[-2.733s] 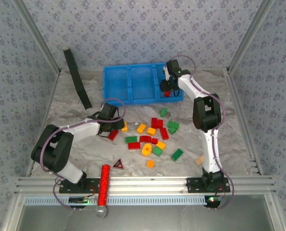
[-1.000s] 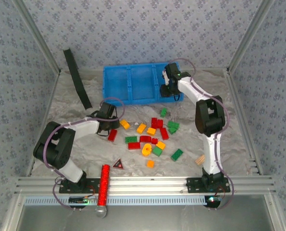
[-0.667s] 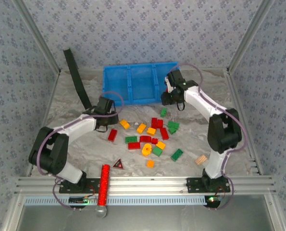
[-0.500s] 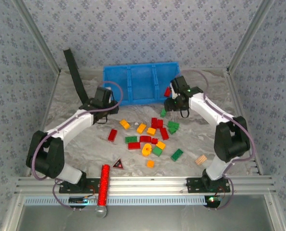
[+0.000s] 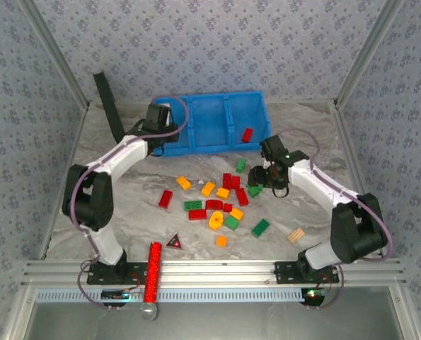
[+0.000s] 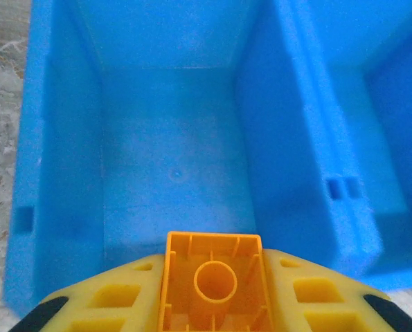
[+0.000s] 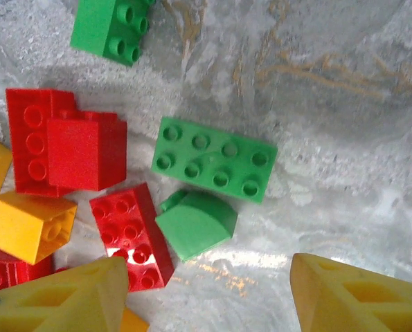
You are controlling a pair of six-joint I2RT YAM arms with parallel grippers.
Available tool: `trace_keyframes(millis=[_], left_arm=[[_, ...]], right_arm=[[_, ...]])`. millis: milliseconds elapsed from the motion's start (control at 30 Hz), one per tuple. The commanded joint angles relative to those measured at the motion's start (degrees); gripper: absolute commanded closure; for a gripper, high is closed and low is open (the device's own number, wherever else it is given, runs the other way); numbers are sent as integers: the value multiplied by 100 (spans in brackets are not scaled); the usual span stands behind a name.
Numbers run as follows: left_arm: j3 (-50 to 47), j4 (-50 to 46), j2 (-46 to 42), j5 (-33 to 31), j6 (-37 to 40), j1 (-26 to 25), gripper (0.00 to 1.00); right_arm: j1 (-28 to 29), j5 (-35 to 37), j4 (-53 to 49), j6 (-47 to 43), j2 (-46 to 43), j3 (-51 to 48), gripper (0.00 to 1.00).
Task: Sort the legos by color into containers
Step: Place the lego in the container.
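Over tray (image 6: 57,173), left hand (image 6: 212,315) grips orange brick (image 6: 216,266); right hand (image 7: 209,280) open above green bricks (image 7: 216,160).

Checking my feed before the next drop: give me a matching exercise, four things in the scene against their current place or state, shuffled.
Things:
1. left gripper
2. right gripper
3. blue tray
4. tan wooden block

Places or states:
A. open above loose green bricks
B. lying alone on the table
C. shut on an orange brick, facing the left compartment
D. one red brick in its right compartment

Pairs: 1-C, 2-A, 3-D, 4-B.
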Motion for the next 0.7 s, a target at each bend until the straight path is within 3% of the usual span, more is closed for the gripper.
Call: trace_keyframes(millis=[0,333,500,667], left_arm=[[528,-106,498,176,104,170,79],[1508,-522,1658,388,228,354,80],[1764,-638,1996,530,222,364,79],[1899,-740,2274,575,192,364,71]], right_arm=[[165,-113,-299,478,-430,-306,34],[777,-79,-1052,2726,-1841,-1458,35],[1005,-343,-812,3289,-2183,-1966,35],[1288,-289,-509,3610,-2069,-2133,34]])
